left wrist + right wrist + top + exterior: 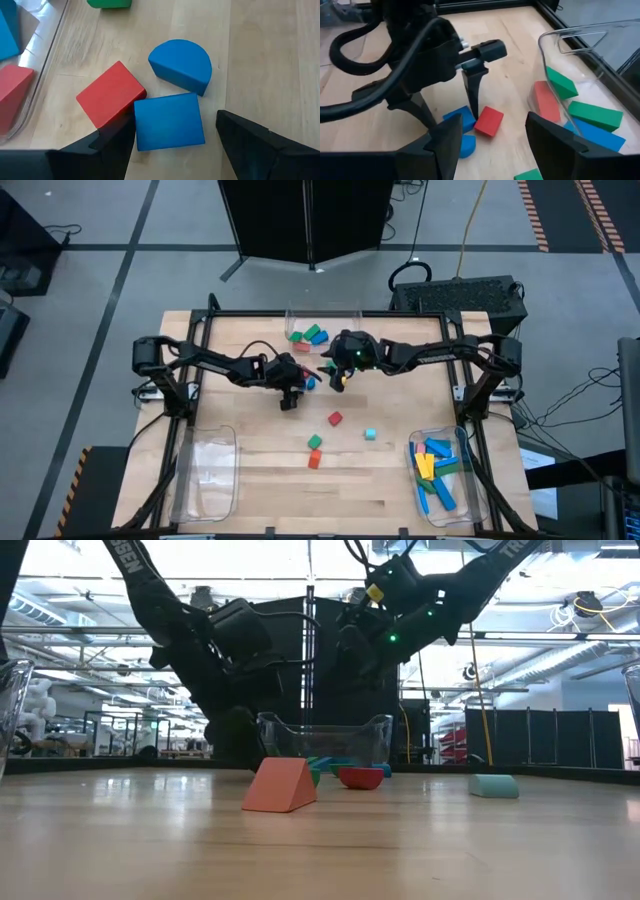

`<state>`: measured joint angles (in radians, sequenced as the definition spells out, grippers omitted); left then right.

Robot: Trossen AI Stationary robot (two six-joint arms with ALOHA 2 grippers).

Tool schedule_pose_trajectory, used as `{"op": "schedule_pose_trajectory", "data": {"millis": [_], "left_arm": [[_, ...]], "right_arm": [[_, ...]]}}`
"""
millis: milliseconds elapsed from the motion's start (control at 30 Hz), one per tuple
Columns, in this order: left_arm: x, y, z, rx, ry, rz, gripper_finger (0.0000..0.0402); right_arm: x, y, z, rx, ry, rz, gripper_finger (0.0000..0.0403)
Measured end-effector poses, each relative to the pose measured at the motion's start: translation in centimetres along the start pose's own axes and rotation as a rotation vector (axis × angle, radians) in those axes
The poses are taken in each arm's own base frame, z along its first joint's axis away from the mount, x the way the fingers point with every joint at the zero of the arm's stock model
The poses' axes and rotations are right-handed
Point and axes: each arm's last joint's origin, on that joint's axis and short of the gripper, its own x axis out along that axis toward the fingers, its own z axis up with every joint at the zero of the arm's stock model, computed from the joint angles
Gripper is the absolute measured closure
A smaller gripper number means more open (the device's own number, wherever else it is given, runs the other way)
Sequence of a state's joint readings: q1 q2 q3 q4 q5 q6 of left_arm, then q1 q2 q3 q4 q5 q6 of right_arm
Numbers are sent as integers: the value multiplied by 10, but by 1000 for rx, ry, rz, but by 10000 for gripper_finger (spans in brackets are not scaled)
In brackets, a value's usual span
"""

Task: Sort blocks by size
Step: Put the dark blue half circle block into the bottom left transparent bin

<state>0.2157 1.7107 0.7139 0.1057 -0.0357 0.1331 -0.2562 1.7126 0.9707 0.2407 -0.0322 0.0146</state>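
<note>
From above, both arms meet near the far middle of the table (250, 490): the left gripper (291, 385) stands over a small cluster of blocks just in front of the far bin (322, 313), and the right gripper (338, 373) hangs close beside it, to its right. The far bin already holds green, red and blue pieces; the right-hand bin (462, 480) holds long bars in blue, yellow and green; the left-hand bin (205, 470) looks empty. Loose on the boards nearer the front lie a red block (334, 418), a cyan block (370, 434) and a green and an orange-red piece together (314, 451). From table height, a salmon wedge (281, 785) stands foremost, a cyan piece (494, 785) to one side, the far bin behind; the grippers' jaws cannot be judged here. Past the left wrist, the fingers stand released on either side of a blue rectangular block (168, 121), which touches a red cube (111, 94) and a blue half-round (182, 65). Past the right wrist, its own fingers are spread and empty, facing the left gripper and the same cluster. Judgement: a pick of the blue block is in hand; the next move calls for closing squarely without dragging its neighbours.
</note>
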Motion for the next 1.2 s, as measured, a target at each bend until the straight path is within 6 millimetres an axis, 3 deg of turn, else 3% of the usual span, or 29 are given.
{"op": "schedule_pose_trajectory", "data": {"millis": [133, 467, 667, 933, 1200], "left_arm": [[0, 0, 0, -22, 2, 5, 141], [0, 0, -1, -44, 9, 22, 234], [-6, 1, -1, -97, 24, 44, 233], [-39, -7, 5, -130, 117, 115, 232], [-90, -29, 6, -148, 127, 64, 231]], "right_arm": [[0, 4, -1, -2, 12, 10, 193], [-6, 17, -7, 0, 113, 37, 193], [-19, 36, -6, -35, 159, 82, 193], [-32, 70, -11, -95, 221, 158, 193], [-34, 82, -13, -122, 228, 186, 193]]}}
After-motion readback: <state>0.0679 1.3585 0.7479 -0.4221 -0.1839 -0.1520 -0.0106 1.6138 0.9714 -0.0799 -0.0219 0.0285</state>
